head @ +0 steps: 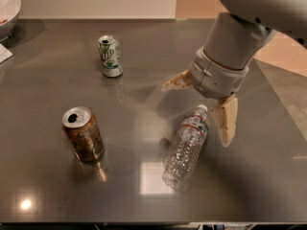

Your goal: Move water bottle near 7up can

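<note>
1. Camera view: a dark grey, glossy bench (pixel 43 85) fills most of the picture, seen from above at a slant.
2. The water bottle (pixel 186 145) lies on its side on the bench, right of the middle. It is clear and ribbed, with a red-and-teal label band close to the neck.
3. Its long axis runs on a diagonal. The white cap (pixel 202 109) points up and slightly right, toward the far side of the bench. The base points down and left, toward the near edge.
4. The claw (pixel 194 115) hangs over the cap end of the bottle. It sits at the end of a thick pale arm (pixel 235 47) that comes in from the upper right corner.
5. The claw is spread wide and holds nothing. One tan finger (pixel 176 82) juts out to the left, above the bottle. The other finger (pixel 225 121) points downward just beside the neck, on its right. Whether either one touches the bottle cannot be told.
6. The 7up can (pixel 110 56) stands upright on the far left part of the bench, well apart from the bottle, up and to the left of it.
7. A brown can (pixel 83 134) stands on its base at the near left, its silver top opened. It is well apart from both the bottle and the 7up can.
8. A white bowl (pixel 8 7) sits at the top left corner, cut off by the picture's edge.
</note>
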{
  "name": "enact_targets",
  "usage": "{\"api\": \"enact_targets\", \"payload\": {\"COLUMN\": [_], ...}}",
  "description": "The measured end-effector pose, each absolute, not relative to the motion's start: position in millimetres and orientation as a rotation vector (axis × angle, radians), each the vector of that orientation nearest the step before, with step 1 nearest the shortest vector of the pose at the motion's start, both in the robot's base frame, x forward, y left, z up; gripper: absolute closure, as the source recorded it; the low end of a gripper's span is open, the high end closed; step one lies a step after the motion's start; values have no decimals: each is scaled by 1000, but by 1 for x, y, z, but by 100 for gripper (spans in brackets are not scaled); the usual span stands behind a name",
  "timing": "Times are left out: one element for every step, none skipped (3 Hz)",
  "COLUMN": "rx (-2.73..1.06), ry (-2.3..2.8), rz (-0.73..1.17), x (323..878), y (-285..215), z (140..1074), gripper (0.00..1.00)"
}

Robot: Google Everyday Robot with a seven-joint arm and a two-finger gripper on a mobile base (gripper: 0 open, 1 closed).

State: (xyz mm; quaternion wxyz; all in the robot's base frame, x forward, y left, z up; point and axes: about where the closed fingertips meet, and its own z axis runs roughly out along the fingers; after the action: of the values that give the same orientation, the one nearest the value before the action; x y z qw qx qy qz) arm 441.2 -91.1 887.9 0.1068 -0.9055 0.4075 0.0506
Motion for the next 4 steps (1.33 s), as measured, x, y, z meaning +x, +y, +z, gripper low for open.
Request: {"api": "enact_targets", "payload": {"rx": [-2762,-2821,-2871,-2895], "ry": [1108,1068,1052,1070], "rz": [167,150,116,78], "x": [434,434,437,445], "y": [-85,-88,-95,-102], "z": [865,848,836,833], "gripper": [0,0,18,41]}}
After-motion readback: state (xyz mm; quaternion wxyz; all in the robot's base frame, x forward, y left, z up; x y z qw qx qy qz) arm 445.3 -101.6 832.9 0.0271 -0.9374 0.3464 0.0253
